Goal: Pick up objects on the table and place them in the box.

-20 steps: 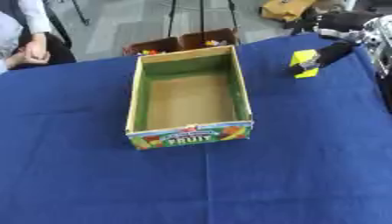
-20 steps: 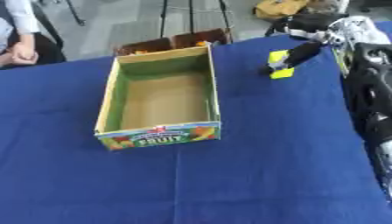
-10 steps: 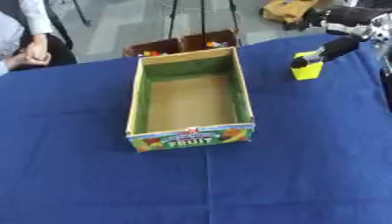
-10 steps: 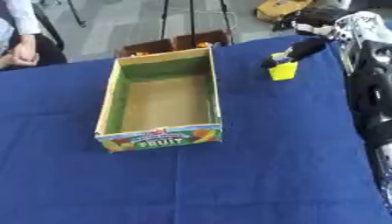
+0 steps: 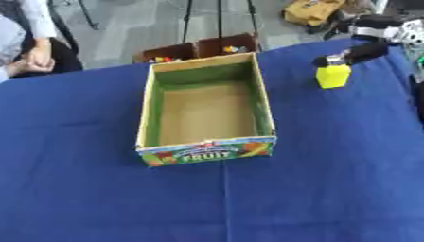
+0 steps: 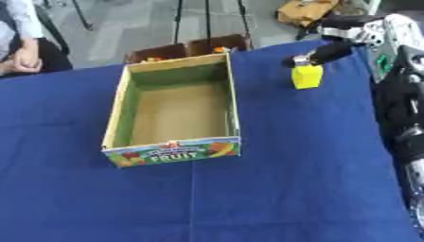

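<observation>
Blue cloth, matte and faintly creased, covers the table (image 5: 99,198) from edge to edge: the largest item in stock.

Cardboard box (image 5: 205,111): rectangular, open-topped, green inner walls, plain brown floor, a printed fruit label on the near end. Its floor shows nothing inside, so by my reckoning no object has been delivered yet.

My right arm: black with silver joints, entering from the upper right corner. My right hand (image 5: 357,52) reaches down to the block's top; the fingers look closed on it, though the grasp is blurred.

Yellow block (image 5: 333,75): small, squarish, smooth-sided, likely plastic, with a dark cap or fingertip on top. It sits right of the box's far corner, apart from it; I cannot tell whether it is lifted off the cloth.

Remaining, as I judge: carry the block over the rim and release it.

My left hand does not show.
</observation>
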`<control>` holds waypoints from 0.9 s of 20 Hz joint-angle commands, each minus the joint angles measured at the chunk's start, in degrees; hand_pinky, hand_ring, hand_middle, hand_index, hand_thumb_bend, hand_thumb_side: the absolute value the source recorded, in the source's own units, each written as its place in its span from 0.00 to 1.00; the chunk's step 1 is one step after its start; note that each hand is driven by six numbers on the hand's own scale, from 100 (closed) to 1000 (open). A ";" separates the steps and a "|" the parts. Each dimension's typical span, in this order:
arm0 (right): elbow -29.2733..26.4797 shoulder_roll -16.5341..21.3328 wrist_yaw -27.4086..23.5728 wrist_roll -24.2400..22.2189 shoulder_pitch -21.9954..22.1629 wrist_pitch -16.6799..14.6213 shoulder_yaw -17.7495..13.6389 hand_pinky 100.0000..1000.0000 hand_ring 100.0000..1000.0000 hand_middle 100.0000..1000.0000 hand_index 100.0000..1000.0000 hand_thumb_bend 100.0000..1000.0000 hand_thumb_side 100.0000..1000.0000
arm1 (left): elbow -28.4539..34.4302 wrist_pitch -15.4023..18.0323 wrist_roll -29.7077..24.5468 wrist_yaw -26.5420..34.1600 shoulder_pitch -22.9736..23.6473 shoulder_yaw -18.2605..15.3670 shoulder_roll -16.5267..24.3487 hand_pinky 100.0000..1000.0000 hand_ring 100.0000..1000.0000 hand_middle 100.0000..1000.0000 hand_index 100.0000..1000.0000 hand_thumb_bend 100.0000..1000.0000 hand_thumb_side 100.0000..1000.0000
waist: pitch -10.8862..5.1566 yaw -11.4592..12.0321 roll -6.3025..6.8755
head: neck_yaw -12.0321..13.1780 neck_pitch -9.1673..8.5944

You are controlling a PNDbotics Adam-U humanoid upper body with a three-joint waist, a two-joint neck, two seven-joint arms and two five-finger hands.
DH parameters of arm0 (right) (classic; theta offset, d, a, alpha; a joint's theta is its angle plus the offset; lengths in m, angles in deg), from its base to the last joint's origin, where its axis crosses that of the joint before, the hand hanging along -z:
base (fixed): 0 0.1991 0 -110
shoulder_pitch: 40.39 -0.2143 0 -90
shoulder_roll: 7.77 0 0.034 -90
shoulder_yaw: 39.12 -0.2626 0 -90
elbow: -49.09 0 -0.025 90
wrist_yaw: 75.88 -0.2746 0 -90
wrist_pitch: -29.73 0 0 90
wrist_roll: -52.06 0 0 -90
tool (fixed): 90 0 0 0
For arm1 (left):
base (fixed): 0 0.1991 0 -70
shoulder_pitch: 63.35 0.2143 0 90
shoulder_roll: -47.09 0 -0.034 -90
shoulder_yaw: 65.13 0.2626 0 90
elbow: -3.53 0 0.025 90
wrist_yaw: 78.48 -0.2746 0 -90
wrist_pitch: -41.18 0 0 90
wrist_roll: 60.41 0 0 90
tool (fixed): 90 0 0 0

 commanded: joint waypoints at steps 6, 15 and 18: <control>-3.81 1.54 -1.50 -6.31 -1.09 -4.56 -0.78 0.83 1.00 0.94 1.00 0.79 0.92 | 1.12 -0.16 -0.28 -0.31 -0.61 0.10 0.30 0.80 0.88 0.85 0.98 0.00 1.00 | 0.12 0.26 -0.24 | -0.30 -1.26; -4.77 1.86 -1.25 -5.36 -1.11 -4.93 -1.13 0.84 1.00 0.97 1.00 0.85 0.99 | 1.12 -0.50 -0.19 -0.37 -0.57 0.05 0.14 0.79 0.88 0.84 0.98 0.00 1.00 | 0.06 0.08 -0.24 | 0.16 -1.32; -4.79 1.96 -0.75 -5.63 -0.94 -4.57 -1.30 0.85 1.00 0.98 1.00 0.85 0.99 | 1.12 -0.59 -0.17 -0.41 -0.58 0.02 0.06 0.79 0.88 0.84 0.98 0.00 1.00 | 0.11 -0.03 -0.21 | 0.30 -1.31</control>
